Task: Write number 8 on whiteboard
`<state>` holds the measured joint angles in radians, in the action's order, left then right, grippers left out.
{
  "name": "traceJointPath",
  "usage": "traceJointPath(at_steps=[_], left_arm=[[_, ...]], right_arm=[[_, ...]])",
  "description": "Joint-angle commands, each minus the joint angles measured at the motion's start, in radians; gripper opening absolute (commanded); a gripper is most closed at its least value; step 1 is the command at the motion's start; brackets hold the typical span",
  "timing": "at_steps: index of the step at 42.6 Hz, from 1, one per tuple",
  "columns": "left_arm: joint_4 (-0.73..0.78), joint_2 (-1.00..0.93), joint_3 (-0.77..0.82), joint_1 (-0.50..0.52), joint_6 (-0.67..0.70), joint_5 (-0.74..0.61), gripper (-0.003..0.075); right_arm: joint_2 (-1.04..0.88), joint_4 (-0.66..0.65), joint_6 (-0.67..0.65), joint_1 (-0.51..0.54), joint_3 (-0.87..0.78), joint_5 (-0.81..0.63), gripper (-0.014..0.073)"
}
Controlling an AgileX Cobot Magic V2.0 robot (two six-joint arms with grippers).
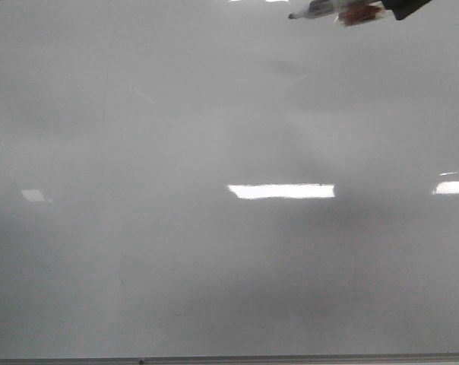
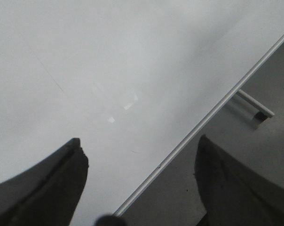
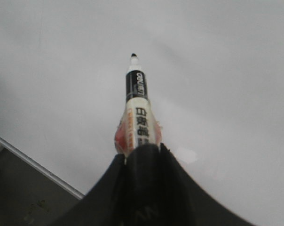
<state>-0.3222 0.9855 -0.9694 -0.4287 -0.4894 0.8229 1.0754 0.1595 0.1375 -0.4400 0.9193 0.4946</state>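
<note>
The right gripper (image 3: 141,153) pinches a marker (image 3: 137,101) whose tip hangs off the still blank whiteboard (image 1: 214,266), the left gripper (image 2: 139,183) spread idle over its edge, so a tilted or hard touchdown could skid the tip and smear the 8.

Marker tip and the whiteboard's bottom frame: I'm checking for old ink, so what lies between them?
Nothing written. In the front view, between the marker and the bottom frame, the whiteboard shows only light reflections and faint scratches.
</note>
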Motion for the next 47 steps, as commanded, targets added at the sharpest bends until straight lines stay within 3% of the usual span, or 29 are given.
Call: traceJointPath(at_steps=[1,21,29,38,47], left_arm=[[-0.03,-0.013,-0.026,0.004,0.01,-0.061,0.047],[-0.03,-0.013,-0.026,0.004,0.01,-0.059,0.047],[-0.03,-0.013,-0.026,0.004,0.01,-0.059,0.047],[-0.03,-0.013,-0.026,0.004,0.01,-0.061,0.047],[-0.03,-0.013,-0.026,0.004,0.01,-0.061,0.047]], right_arm=[[0.035,-0.023,0.002,0.007,0.075,-0.05,-0.0068],[0.235,-0.038,0.002,0.018,0.193,-0.134,-0.0068],[0.367,-0.056,0.054,-0.035,0.282,-0.016,-0.0068],[0.366,-0.116,0.025,-0.02,0.213,0.095,-0.0064],[0.382,-0.078,0.025,-0.054,0.102,-0.046,-0.0064]])
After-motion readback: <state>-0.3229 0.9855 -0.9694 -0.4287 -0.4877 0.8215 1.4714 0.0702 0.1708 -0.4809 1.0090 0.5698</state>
